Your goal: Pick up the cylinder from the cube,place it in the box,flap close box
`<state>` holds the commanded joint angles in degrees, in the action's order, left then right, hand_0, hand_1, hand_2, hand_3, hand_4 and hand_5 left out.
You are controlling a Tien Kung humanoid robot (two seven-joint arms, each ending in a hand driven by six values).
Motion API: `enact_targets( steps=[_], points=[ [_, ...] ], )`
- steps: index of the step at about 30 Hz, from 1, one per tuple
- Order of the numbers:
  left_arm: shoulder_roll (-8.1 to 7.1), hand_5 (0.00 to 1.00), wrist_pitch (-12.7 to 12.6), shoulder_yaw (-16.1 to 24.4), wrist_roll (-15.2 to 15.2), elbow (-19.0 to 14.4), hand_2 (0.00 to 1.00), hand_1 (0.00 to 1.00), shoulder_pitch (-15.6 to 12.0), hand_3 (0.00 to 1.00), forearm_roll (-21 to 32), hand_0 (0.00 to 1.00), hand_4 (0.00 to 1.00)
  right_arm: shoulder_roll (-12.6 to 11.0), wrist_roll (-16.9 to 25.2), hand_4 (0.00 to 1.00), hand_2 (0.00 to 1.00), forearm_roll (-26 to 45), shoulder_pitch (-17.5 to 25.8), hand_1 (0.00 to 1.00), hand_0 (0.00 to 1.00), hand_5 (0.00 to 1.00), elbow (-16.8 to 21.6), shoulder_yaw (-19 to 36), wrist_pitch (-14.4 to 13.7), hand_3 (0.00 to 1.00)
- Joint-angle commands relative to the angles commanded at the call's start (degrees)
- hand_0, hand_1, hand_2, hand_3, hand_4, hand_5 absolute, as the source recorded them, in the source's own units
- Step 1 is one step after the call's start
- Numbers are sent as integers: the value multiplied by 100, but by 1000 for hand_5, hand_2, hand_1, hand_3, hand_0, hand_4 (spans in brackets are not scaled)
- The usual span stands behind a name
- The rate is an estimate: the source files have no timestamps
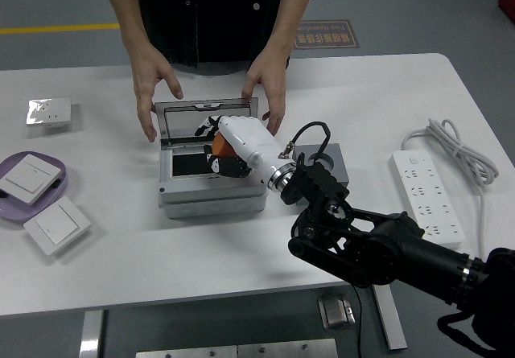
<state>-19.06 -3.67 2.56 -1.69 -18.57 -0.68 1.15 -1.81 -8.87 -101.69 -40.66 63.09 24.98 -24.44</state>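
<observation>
We see the right hand (233, 145) — a white shell with black fingers at the end of a black arm — reaching in over the grey box (211, 189) at mid-bench. Its fingers are open around the orange cylinder (219, 144), which sits between them above the box's open cavity, near the rear wall; we cannot tell whether the cylinder already touches the floor of the box. We judge the first step, lifting the cylinder off its support, as done: the dark grey cube (328, 162) just to the right of the box carries nothing that we can make out, though the forearm hides part of it. The placing step is in hand but not finished, since the fingers are still around the cylinder. The lid (208, 110) stands raised at the far edge, so the flap-closing step is left.

At the far side a person's left-side hand (153, 80) and right-side hand (269, 84) rest at either end of the raised lid — touching or very near its corners. The left robot arm is not in view. A white power strip (426, 195) lies well apart on the white bench (121, 253), and wall switches (56, 225) lie at the left.
</observation>
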Motion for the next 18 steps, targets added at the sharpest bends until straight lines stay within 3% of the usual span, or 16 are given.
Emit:
enact_targets(
  steps=[2, 3, 12, 18],
  points=[
    [-6, 308, -1, 47, -33, 3, 616, 629, 0, 641, -57, 616, 732, 18, 72, 751, 782, 77, -2, 771, 843, 463, -14, -20, -75, 831],
    [-8, 311, -1, 60, -40, 4, 617, 629, 0, 641, -66, 616, 731, 24, 107, 798, 787, 119, -2, 782, 877, 454, -21, -30, -110, 828],
    [12, 315, 1, 42, -19, 11, 617, 629, 48, 641, -41, 616, 732, 23, 479, 815, 753, 478, 19, 757, 852, 472, -54, -51, -336, 784],
    [25, 314, -2, 13, -12, 9, 618, 629, 38, 641, -15, 616, 729, -185, 1087, 812, 722, 1294, 83, 735, 841, 460, 250, 14, -493, 752]
  ],
)
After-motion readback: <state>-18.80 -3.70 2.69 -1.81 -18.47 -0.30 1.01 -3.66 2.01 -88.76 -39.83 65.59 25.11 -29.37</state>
